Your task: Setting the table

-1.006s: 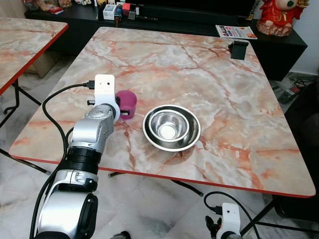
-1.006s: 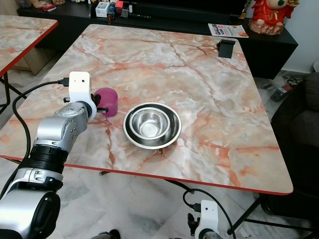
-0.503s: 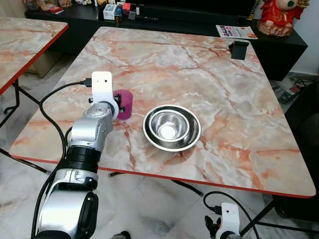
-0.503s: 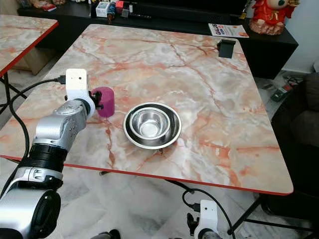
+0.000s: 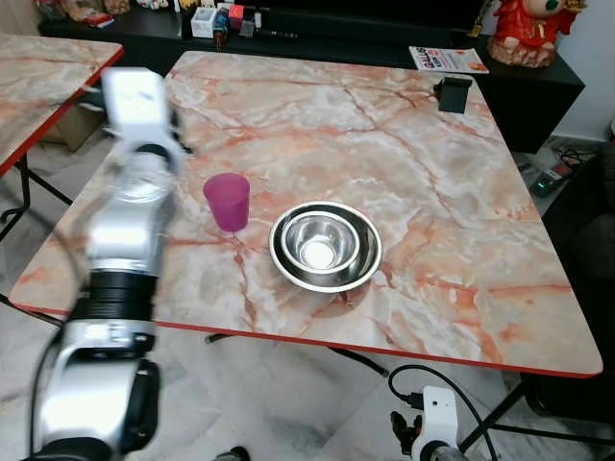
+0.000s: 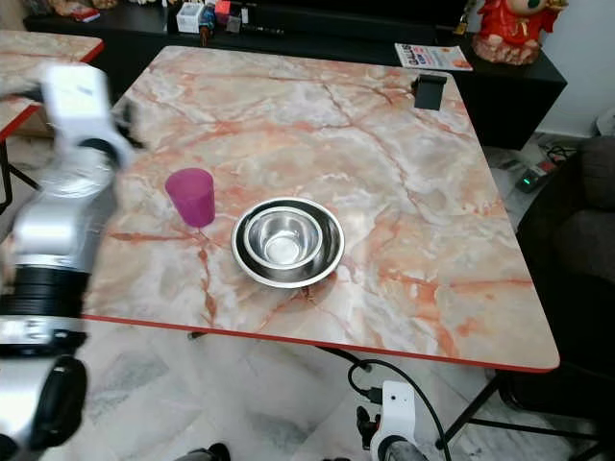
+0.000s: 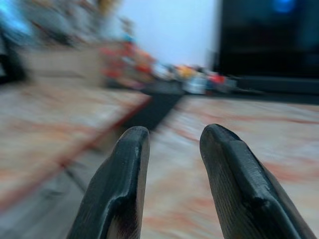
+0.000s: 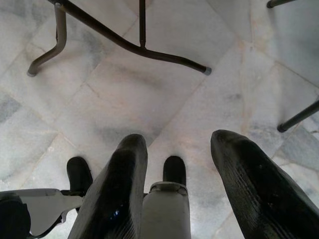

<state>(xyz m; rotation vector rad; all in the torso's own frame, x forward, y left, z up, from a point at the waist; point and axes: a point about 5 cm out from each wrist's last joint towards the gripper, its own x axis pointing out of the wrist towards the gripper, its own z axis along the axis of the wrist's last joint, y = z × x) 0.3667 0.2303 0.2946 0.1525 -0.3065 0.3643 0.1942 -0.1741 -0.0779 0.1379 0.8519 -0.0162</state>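
A purple cup (image 5: 227, 201) stands upright on the marble table (image 5: 423, 192), apart from any gripper. Just to its right sit two nested steel bowls (image 5: 325, 246), with nothing in them. My left arm (image 5: 135, 192) is raised and blurred at the table's left edge, up and away from the cup. In the left wrist view my left gripper (image 7: 172, 137) is open with nothing between its fingers (image 7: 127, 169). My right gripper (image 8: 174, 144) hangs open below the table, over the tiled floor.
A black stand (image 5: 454, 94) is at the table's far right corner, and a magazine lies on the dark cabinet behind the table. A second marble table (image 5: 48, 67) stands to the left. A dark cabinet (image 5: 317, 29) with small items runs along the back. Dark furniture (image 5: 596, 230) is on the right.
My left gripper has let go of the purple cup and swung up and back to the left. The cup now stands alone. The bowls have not moved.
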